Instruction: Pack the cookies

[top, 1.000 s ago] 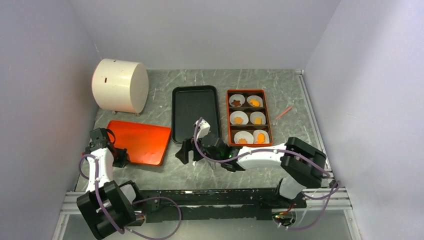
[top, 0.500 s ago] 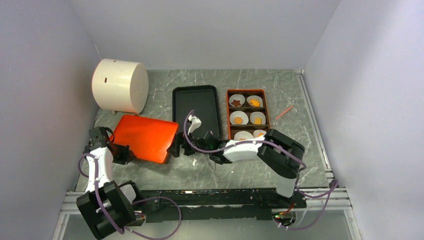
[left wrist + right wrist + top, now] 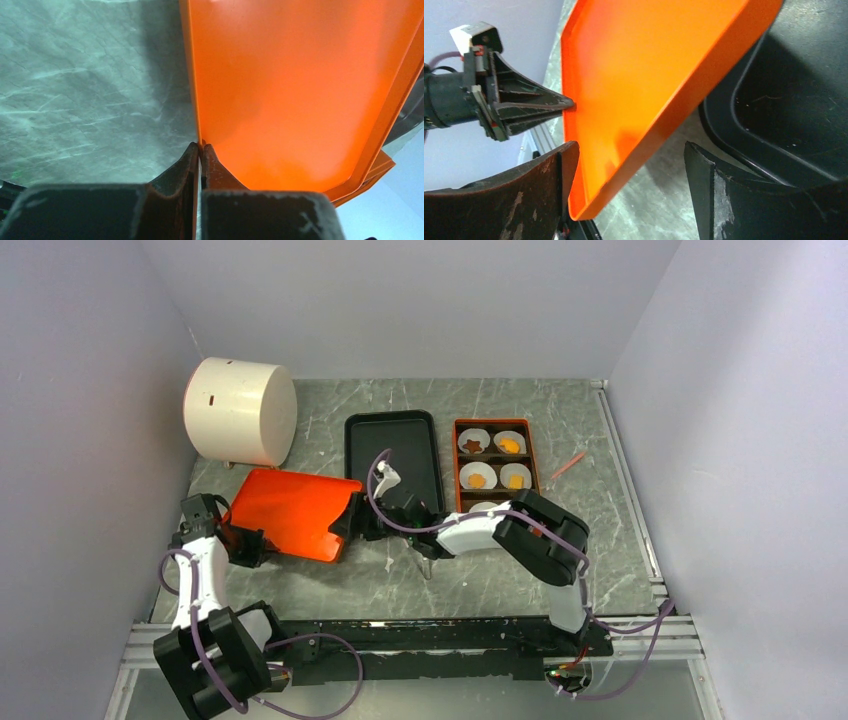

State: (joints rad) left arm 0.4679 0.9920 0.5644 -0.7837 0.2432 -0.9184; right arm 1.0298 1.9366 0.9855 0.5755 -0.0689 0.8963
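Grey marbled tabletop (image 3: 470, 585), pale lilac walls (image 3: 400, 300)

On my feed the worktop (image 3: 480, 575) reads grey-green, marbled with pale veins. The orange tray (image 3: 290, 510) is a plain, glossy orange with no pattern, and the black tray (image 3: 395, 445) is a flat black. The box (image 3: 492, 421) is reddish brown and its paper cups (image 3: 467, 472) are white. The cookies (image 3: 510, 445) in them are orange, bar one dark brown star (image 3: 470, 446). The drum (image 3: 240, 412) is cream with a small dark mark. The stick (image 3: 567, 465) is pink. The arms (image 3: 200, 580) are white and black, with purple cables (image 3: 369, 485). The left pincer (image 3: 201, 150) and the right pincer (image 3: 630, 150) are black, scuffed rusty brown. The walls (image 3: 400, 300) are pale lilac.
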